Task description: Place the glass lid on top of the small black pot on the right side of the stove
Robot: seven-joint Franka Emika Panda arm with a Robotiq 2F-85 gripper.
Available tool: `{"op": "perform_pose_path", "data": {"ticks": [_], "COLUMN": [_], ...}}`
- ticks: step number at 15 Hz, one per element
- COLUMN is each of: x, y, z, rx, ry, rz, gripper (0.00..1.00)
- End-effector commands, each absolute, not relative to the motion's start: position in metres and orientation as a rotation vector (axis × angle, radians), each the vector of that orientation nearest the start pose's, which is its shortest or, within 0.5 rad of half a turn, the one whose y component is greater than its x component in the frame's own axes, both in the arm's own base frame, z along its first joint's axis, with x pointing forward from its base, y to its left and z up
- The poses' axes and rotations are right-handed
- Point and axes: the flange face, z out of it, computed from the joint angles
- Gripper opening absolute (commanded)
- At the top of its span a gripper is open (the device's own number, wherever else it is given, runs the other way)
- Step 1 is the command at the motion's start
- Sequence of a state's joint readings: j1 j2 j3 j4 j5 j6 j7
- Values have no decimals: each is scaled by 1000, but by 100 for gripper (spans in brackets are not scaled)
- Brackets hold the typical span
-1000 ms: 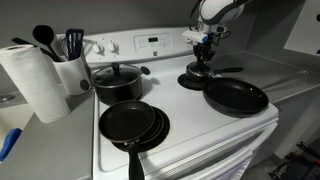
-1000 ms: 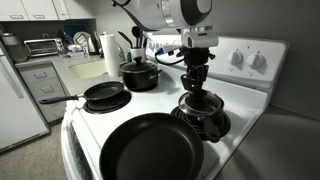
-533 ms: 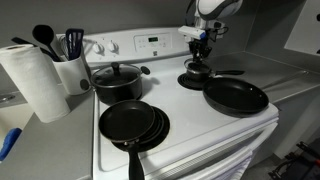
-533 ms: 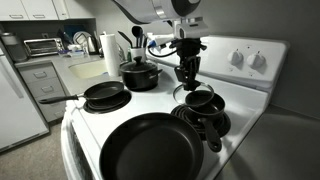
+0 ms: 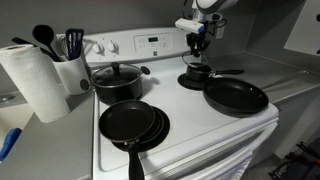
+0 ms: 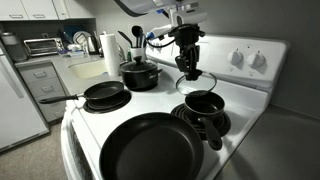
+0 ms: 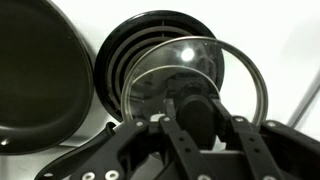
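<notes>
My gripper [image 5: 197, 47] [image 6: 187, 64] is shut on the black knob of the glass lid [image 5: 198, 63] [image 6: 196, 80]. It holds the lid tilted in the air a little above the small black pot [image 5: 196, 75] [image 6: 205, 104]. The pot stands open on the back burner of the white stove [image 5: 228, 126] [image 6: 152, 100], its long handle [image 5: 228, 71] lying flat. In the wrist view the fingers [image 7: 165, 135] clamp the knob, the clear lid [image 7: 215, 60] fills the middle, and the pot's dark round [image 7: 118, 50] lies under it.
A wide black frying pan [image 5: 236, 97] [image 6: 150, 148] [image 7: 35, 70] sits just in front of the small pot. A big two-handled pot with its lid [image 5: 118, 80] [image 6: 140, 73] and a single frying pan occupy the other burners. Paper towels [image 5: 35, 80] and a utensil holder [image 5: 70, 68] stand beside the stove.
My gripper has risen up from the small pot with the glass lid in it. The lid was down on the pot before and now hangs above it.
</notes>
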State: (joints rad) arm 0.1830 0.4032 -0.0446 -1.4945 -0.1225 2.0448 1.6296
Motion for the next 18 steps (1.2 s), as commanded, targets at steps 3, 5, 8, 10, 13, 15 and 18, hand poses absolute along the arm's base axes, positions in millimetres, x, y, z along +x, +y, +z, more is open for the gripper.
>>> {"op": "perform_pose_path", "data": {"ticks": [3,5,8,10,13,15,18], "x": [700,706,716,724,734,739,740], "y": [87,88,92,94,94,93,92], "z": [443,435,425,420,417,420,423], "rx": [-2346,-2357,-2370,-2376,-2368,-2356,-2350], "ry": [2077,2084,2086,2086,2080,2084,2104], "rz": [-395,-408,-419,-426,-432,-432,-418], "gripper": [15,15,15,15,15,15,15]}}
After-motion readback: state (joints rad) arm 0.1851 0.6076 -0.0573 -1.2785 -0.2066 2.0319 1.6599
